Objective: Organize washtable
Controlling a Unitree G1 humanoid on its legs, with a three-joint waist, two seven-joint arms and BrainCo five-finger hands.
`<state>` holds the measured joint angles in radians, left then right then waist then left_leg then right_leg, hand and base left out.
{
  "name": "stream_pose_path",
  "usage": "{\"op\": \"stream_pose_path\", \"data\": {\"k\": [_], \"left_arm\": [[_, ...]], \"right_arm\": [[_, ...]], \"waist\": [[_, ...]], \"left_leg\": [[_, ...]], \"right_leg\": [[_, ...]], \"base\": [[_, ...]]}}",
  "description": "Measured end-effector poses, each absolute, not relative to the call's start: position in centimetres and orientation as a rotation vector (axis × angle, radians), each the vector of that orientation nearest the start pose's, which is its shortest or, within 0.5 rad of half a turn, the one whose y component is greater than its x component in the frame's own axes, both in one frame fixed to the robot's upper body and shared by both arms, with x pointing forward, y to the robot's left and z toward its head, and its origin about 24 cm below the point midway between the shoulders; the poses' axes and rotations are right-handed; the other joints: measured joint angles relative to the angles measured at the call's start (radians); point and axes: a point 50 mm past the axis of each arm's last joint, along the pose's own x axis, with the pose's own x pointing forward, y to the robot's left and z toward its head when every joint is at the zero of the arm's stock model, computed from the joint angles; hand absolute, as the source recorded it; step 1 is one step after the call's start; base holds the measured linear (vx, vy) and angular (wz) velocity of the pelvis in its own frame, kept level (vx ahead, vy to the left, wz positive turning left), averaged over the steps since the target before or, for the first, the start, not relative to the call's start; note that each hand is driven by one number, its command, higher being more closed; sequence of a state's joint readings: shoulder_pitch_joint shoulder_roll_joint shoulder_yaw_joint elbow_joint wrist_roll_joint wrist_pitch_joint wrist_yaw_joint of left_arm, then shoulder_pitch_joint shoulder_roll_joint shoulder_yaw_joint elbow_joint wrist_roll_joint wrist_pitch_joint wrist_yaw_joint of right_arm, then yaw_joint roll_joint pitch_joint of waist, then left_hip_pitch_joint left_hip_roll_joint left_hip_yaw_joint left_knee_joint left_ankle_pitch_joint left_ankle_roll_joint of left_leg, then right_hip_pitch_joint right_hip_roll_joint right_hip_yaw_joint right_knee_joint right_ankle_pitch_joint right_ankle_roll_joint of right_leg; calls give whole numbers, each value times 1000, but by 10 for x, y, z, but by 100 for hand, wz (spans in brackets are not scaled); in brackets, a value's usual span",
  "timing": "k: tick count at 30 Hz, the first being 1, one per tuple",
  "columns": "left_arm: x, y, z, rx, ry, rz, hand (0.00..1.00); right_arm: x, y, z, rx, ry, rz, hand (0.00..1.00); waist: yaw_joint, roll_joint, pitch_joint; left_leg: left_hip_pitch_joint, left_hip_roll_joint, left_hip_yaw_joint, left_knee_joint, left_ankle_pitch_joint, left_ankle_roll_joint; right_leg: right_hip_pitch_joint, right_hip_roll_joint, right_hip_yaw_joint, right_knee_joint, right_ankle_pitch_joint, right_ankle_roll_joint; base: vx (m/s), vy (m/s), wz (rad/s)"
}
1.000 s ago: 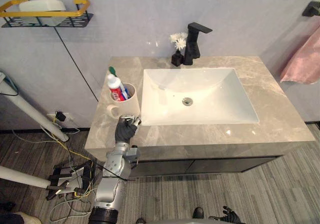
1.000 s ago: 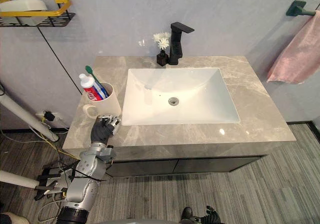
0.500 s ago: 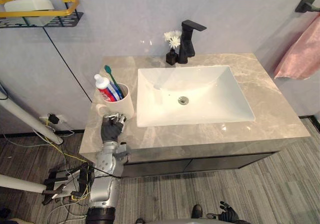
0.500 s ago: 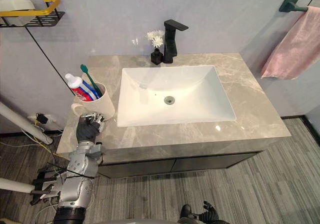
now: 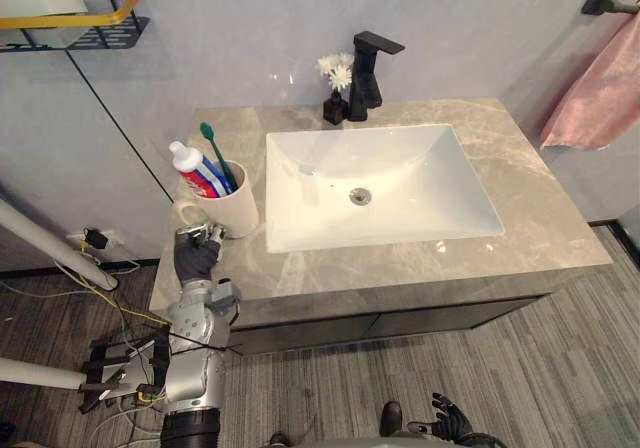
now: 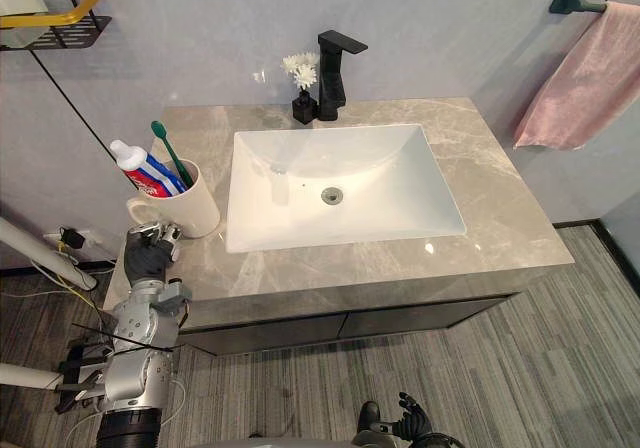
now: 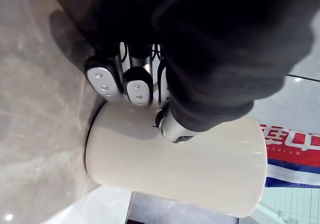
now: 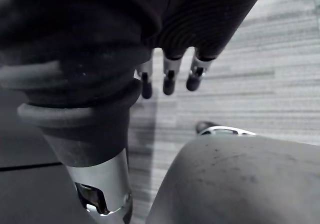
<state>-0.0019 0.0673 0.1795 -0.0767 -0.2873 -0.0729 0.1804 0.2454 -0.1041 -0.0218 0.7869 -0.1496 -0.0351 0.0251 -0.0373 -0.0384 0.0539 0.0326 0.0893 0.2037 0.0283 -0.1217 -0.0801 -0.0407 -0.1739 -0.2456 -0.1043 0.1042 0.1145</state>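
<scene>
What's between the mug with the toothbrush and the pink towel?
The white sink, then bare marble countertop, seen in both eye views.

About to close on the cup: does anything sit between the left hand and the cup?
Nothing visible does. The left hand is right beside the cup, fingertips close against its side wall; whether they touch I cannot tell. Toothpaste and toothbrush stand inside it.

The cup (image 5: 232, 208) at the bench's (image 5: 540, 208) 9 o'clock swallows the bottom halves of the toothpaste (image 5: 194, 169) and toothbrush (image 5: 215, 152), and the left hand (image 5: 194, 260) blocks its near lower side. That pink towel (image 5: 598, 98) at 2 o'clock runs off the edge, same for the wall shelf (image 5: 60, 18) at 10 o'clock, so the white thing (image 5: 40, 3) on it can't be made out.
</scene>
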Motion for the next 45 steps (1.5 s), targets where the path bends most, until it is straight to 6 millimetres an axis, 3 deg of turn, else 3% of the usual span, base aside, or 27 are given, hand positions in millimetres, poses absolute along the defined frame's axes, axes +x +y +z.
{"op": "stream_pose_path", "data": {"k": [8, 18, 25, 30, 45], "left_arm": [[260, 223, 87, -260, -232, 364, 100], [271, 206, 92, -356, -240, 278, 100], [288, 190, 118, -389, -318, 203, 100], [289, 187, 120, -394, -329, 195, 100], [279, 190, 121, -437, -351, 239, 100]], "right_arm": [[89, -200, -144, -189, 976, -36, 0], [93, -199, -141, -178, 953, -46, 0], [96, -197, -138, -163, 930, -53, 0], [97, -196, -138, -152, 920, -61, 0], [93, -197, -140, -143, 938, -67, 0]], "waist": [[2, 2, 28], [3, -1, 60], [13, -12, 100], [-1, -12, 103], [24, -10, 107]], "left_leg": [[-28, 1, 16, 25, -11, 1], [-41, -1, 22, 53, -25, 8], [-96, 1, 43, 93, -27, 8], [-123, 9, 47, 132, -45, 4], [-125, 13, 40, 130, -46, 2]], "right_leg": [[-29, 0, 19, 1, 10, -1], [-37, -2, 31, 1, 15, -8], [-90, -4, 73, 5, 41, -4], [-105, 0, 85, 5, 44, -5], [-103, 5, 80, 5, 42, -5]], "base": [[-26, -19, -7], [-30, -15, -2], [-64, -34, -11], [-74, -40, -6], [-11, -19, 0]]}}
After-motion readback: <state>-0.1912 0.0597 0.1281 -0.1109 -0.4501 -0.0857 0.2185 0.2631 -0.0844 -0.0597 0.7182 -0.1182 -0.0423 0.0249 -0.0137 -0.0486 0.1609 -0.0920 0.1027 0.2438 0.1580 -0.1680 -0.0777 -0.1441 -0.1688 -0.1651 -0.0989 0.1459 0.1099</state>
